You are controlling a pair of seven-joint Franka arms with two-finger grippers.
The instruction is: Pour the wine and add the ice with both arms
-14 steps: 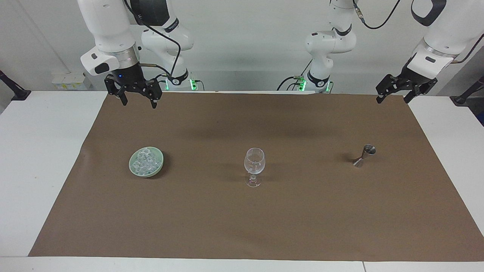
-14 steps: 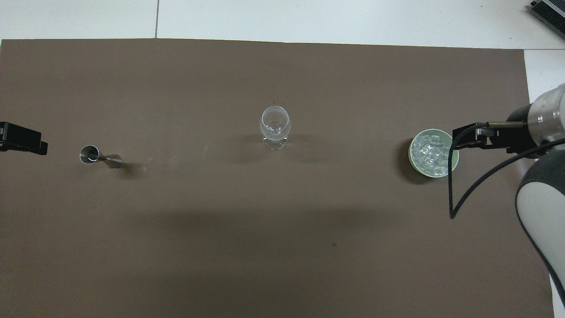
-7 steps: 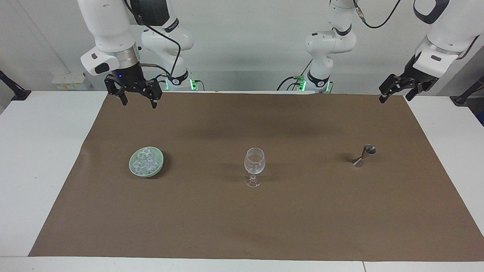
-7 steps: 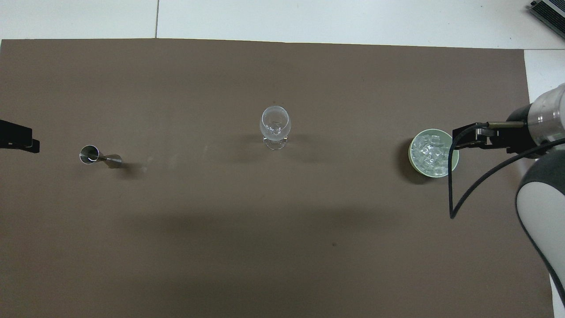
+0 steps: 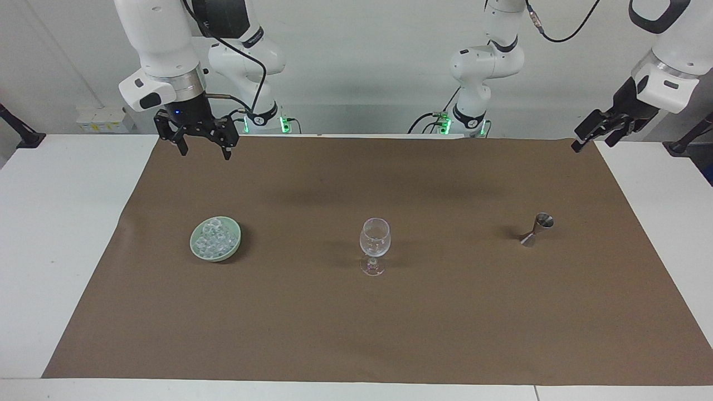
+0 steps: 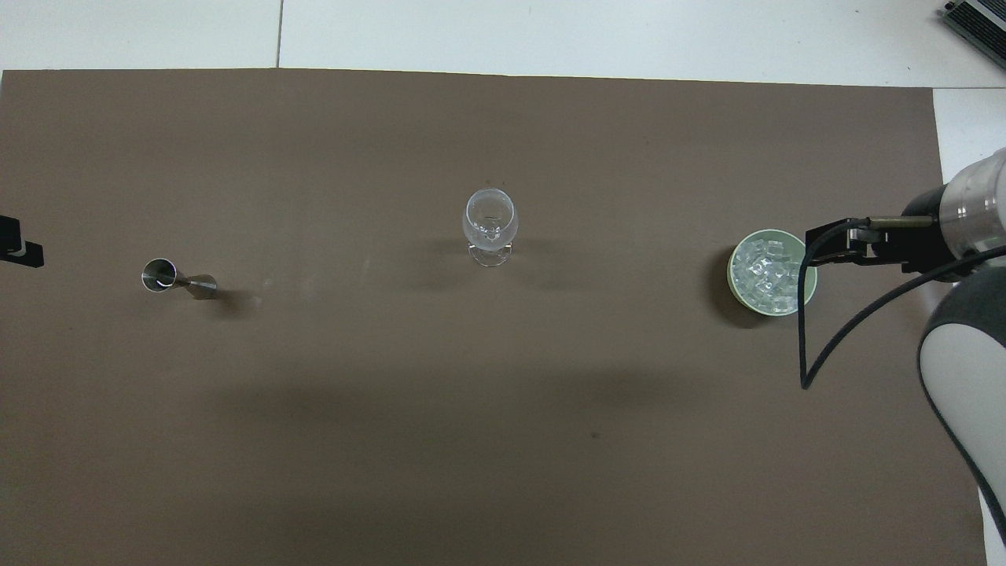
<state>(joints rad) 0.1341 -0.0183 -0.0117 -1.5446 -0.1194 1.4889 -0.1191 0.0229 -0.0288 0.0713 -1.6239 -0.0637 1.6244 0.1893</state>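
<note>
A: Where are the grippers?

B: The right gripper is held in the air over the ice bowl on the brown mat, at the right arm's end. Its fingers are spread apart and nothing is gripped. The left gripper is seen up over the mat at the left arm's end, well in from the edge nearest the robots — fingers apart, nothing held. In the overhead view only a black sliver of it is shown at the frame edge.

A: And the ice?

B: The ice is heaped in a pale green bowl set on the mat toward the right arm's end, well apart from the mat's edges. The bowl is about as far from the robots as the right gripper above it.

A: Other items?

B: A clear stemmed wine glass is stood upright mid-mat. A small metal jigger is stood toward the left arm's end, tilted as viewed. All three are lined up in a row across the mat, well apart from each other.

A: Room to move?

B: Bare mat is left between the items, and wide bare strips run nearer to and farther from the robots than the row. White table is exposed past both mat ends.
</note>
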